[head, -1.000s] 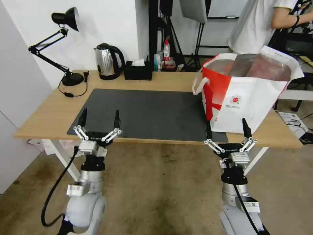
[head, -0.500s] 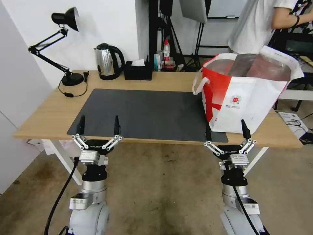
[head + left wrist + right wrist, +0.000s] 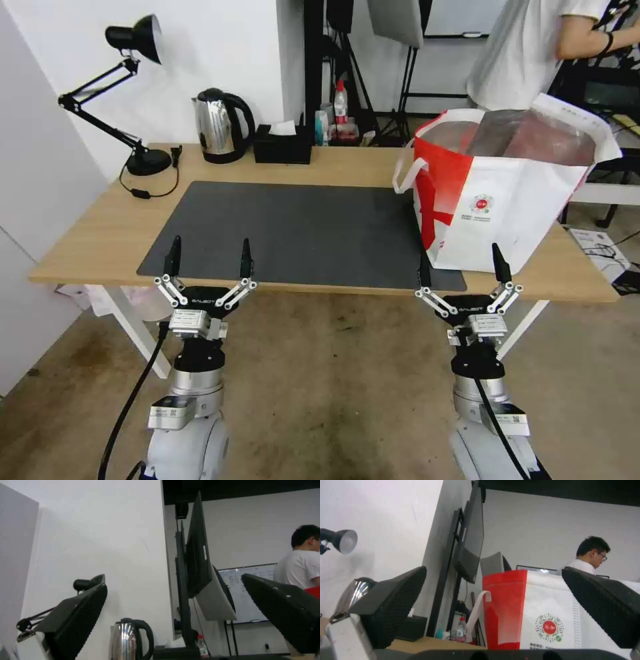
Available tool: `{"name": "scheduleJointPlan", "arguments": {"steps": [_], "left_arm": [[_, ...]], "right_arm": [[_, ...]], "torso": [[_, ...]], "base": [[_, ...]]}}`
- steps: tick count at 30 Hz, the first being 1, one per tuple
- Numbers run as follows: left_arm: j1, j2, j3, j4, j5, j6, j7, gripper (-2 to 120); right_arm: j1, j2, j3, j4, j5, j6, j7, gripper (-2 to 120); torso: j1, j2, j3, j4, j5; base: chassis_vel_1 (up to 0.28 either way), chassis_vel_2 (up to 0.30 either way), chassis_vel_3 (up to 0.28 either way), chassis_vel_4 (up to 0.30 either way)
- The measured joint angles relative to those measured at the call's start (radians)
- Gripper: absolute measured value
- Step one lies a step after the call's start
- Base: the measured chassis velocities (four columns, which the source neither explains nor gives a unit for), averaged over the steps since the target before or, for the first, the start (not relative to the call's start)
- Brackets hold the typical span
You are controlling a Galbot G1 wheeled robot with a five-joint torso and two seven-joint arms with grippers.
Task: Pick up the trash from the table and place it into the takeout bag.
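The takeout bag [image 3: 493, 193], white with a red side panel and strap handles, stands open on the right end of the table [image 3: 100, 233], half on the dark grey mat [image 3: 300, 227]. Its foil lining shows at the top. The trash is out of view; what is inside the bag cannot be seen. My left gripper [image 3: 211, 250] is open and hangs in front of the table's near edge at the mat's left corner. My right gripper [image 3: 460, 257] is open too, just in front of the bag [image 3: 550, 610]. Both hold nothing.
At the back of the table stand a black desk lamp [image 3: 133, 40], a steel kettle [image 3: 220, 123] and a black tissue box [image 3: 282, 143]. A person in a white shirt [image 3: 527, 47] stands behind the bag. Stands and cables fill the room behind.
My left gripper has shifted slightly right along the table's near edge. The right gripper has barely moved.
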Motion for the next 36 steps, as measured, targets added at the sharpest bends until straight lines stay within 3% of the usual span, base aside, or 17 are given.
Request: {"name": "scheduleJointPlan", "arguments": {"steps": [36], "left_arm": [[0.000, 0.001, 0.000, 0.001, -0.001, 0.000, 0.001, 100]], "right_arm": [[-0.002, 0.000, -0.001, 0.004, 0.001, -0.002, 0.002, 100]], "torso": [[0.000, 0.000, 0.000, 0.0000, 0.0000]], "base": [[0.000, 0.000, 0.000, 0.000]]}}
